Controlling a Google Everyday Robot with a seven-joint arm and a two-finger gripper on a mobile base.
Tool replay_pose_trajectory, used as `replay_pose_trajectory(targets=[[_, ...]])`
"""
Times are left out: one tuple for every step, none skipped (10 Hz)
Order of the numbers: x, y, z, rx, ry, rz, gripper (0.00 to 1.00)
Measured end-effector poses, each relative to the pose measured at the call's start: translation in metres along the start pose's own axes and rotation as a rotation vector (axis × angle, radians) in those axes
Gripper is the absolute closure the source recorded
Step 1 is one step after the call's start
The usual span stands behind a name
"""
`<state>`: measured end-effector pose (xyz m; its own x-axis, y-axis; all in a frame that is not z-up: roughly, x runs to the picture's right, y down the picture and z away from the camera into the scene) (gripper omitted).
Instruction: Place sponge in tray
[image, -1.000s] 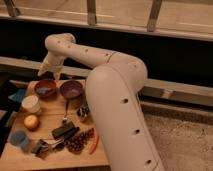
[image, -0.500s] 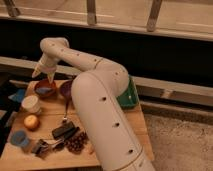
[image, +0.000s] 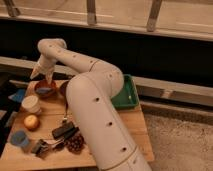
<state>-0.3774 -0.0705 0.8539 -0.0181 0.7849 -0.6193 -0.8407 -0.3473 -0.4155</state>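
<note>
Gripper (image: 43, 77) is in the upper left of the frame, hanging just above brown bowl (image: 46, 90) at the back left of the table (image: 129, 126). It is part open and holding nothing.

Sponge: most likely the blue piece (image: 45, 90) lying inside that bowl, directly below the gripper. A second blue flat thing (image: 17, 95) lies at the far left table edge, so the identification is uncertain.

Green tray (image: 131, 95) is right of centre, largely hidden behind the arm's bulky elbow and well apart from the bowl.

Risks as judged:
- A grab inside the bowl may catch the rim and tip or drag the bowl.
- White cup (image: 31, 104) stands just beside the bowl, so a sideways sweep could knock it.
- A soft sponge may slip from a shallow pinch during the long carry across to the tray.
- With the tray hidden by the arm, a release could land on its rim or on the table.
</note>
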Motion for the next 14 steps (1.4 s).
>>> replay_pose_trajectory(targets=[[0.0, 0.006, 0.017, 0.004, 0.016, -0.006, 0.35], [0.0, 0.008, 0.024, 0.005, 0.025, -0.008, 0.35], [0.002, 0.005, 0.033, 0.012, 0.037, -0.008, 0.35], [0.004, 0.001, 0.037, 0.018, 0.044, -0.006, 0.35], [0.005, -0.003, 0.039, 0.026, 0.048, -0.004, 0.35], [0.007, -0.006, 0.04, 0.034, 0.048, 0.003, 0.35], [0.008, -0.014, 0.039, 0.045, 0.046, 0.016, 0.35], [0.008, -0.018, 0.038, 0.047, 0.044, 0.024, 0.35], [0.009, -0.021, 0.039, 0.049, 0.048, 0.033, 0.35], [0.011, -0.024, 0.043, 0.047, 0.057, 0.039, 0.35], [0.015, -0.027, 0.052, 0.034, 0.072, 0.042, 0.35], [0.016, -0.028, 0.055, 0.02, 0.075, 0.039, 0.35], [0.015, -0.028, 0.055, 0.005, 0.073, 0.034, 0.35], [0.015, -0.026, 0.056, -0.002, 0.071, 0.027, 0.35]])
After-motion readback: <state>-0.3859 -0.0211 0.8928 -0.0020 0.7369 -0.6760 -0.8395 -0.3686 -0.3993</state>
